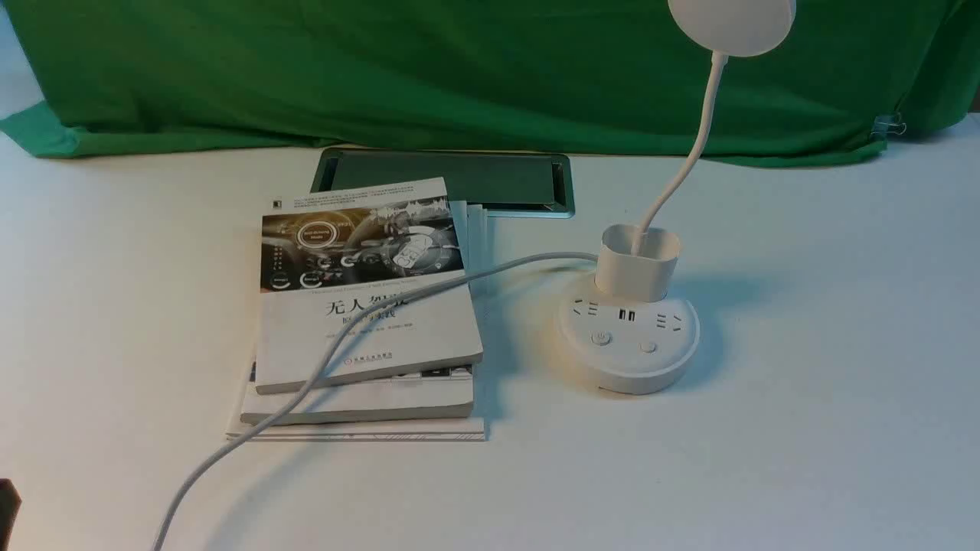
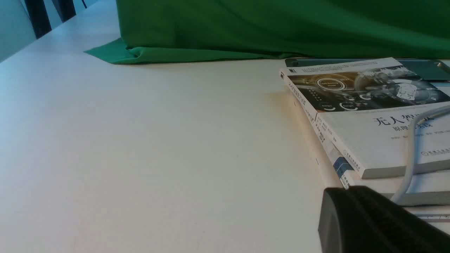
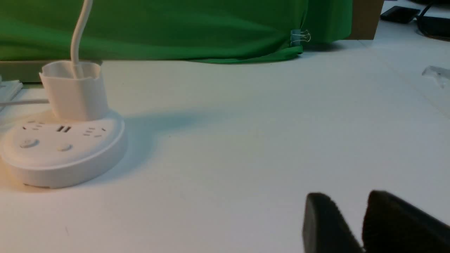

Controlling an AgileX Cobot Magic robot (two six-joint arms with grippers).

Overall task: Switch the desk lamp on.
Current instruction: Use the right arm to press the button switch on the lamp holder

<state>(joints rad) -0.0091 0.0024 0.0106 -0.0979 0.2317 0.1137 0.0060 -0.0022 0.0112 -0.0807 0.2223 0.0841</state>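
The white desk lamp stands right of centre on the table. Its disc head [image 1: 731, 23] is at the top edge, above the thin neck [image 1: 693, 149], the cup-shaped holder [image 1: 637, 264] and the round base [image 1: 629, 360]. Two round buttons [image 1: 601, 337] [image 1: 648, 347] sit on the base's front, below the sockets. The head looks unlit. The grey cord [image 1: 383, 314] runs off over the books. In the right wrist view the base [image 3: 63, 158] is far off beside my right gripper [image 3: 349, 200], whose tips show a narrow gap. My left gripper [image 2: 348, 193] is shut and empty, near the books.
A stack of books [image 1: 367, 321] lies left of the lamp and also shows in the left wrist view [image 2: 369, 137]. A metal-framed cable hatch [image 1: 452, 180] sits behind it. A green cloth [image 1: 459, 69] hangs along the back, held by a binder clip [image 1: 888, 126].
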